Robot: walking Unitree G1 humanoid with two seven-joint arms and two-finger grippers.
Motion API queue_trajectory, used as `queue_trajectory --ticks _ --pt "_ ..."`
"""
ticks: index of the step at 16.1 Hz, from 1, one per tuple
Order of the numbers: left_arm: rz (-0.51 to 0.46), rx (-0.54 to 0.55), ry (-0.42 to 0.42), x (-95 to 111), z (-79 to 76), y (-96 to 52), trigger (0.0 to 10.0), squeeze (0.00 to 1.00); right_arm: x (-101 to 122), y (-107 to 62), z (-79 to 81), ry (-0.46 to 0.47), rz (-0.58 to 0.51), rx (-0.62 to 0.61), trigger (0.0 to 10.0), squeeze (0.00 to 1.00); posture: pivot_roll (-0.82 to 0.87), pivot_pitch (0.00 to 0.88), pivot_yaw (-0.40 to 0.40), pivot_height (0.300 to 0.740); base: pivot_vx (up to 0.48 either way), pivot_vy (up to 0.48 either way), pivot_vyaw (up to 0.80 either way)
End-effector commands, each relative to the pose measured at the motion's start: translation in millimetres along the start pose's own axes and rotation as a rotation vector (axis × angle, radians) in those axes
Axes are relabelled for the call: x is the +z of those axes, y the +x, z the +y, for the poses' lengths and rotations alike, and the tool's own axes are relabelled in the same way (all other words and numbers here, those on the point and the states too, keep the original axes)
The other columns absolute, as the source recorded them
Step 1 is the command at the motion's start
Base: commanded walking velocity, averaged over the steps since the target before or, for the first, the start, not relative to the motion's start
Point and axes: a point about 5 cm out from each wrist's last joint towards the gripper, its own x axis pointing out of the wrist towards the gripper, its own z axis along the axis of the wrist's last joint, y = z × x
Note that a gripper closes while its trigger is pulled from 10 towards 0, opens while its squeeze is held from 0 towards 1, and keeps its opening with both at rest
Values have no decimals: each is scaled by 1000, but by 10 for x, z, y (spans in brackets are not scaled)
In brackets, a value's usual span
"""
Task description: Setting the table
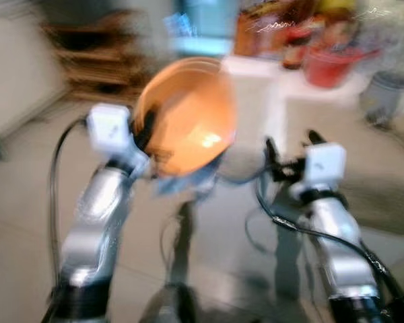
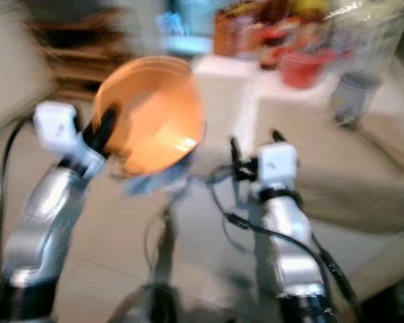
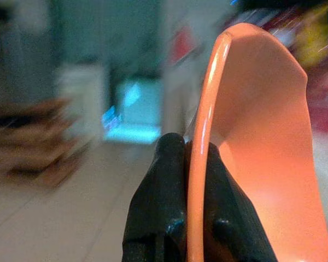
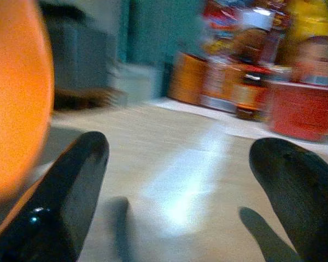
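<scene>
The left gripper pinches the rim of an orange bowl at upper centre, while the right gripper, fingers spread, hovers at centre-right.

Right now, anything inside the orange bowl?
The orange bowl, pinched by its rim in the left gripper, looks empty: bare glossy interior. Motion blur hides fine detail, and the near rim covers a sliver inside.
</scene>
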Motion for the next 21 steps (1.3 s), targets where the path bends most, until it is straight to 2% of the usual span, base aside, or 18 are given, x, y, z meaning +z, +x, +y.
queue_trajectory --ticks 1,6,8,10,13,21 --pt "-90 -56 17 222 -108 110 0 0 22 4 -39 -14 -9 -8 10000 0 -106 0 59 740 0 0 0" --pt "-89 -78 24 221 -115 119 0 0 -14 -4 -42 -23 0 -9 10000 0 -107 0 59 740 0 -52 0" --pt "-91 -87 26 220 -114 122 0 0 -18 -5 -45 -34 0 -7 10000 0 -108 0 58 740 0 -480 0" --pt "-96 -95 25 226 -130 124 0 0 -48 15 -38 -25 30 -5 10000 0 -110 0 58 740 0 -480 -756" --pt "-92 -100 29 215 -144 127 0 0 -38 16 -37 -37 15 -8 10000 0 -109 0 59 740 0 -477 -683" --pt "-91 -105 39 193 -189 140 0 0 -41 42 -25 -40 11 2 10000 0 -110 0 55 740 0 -461 0"
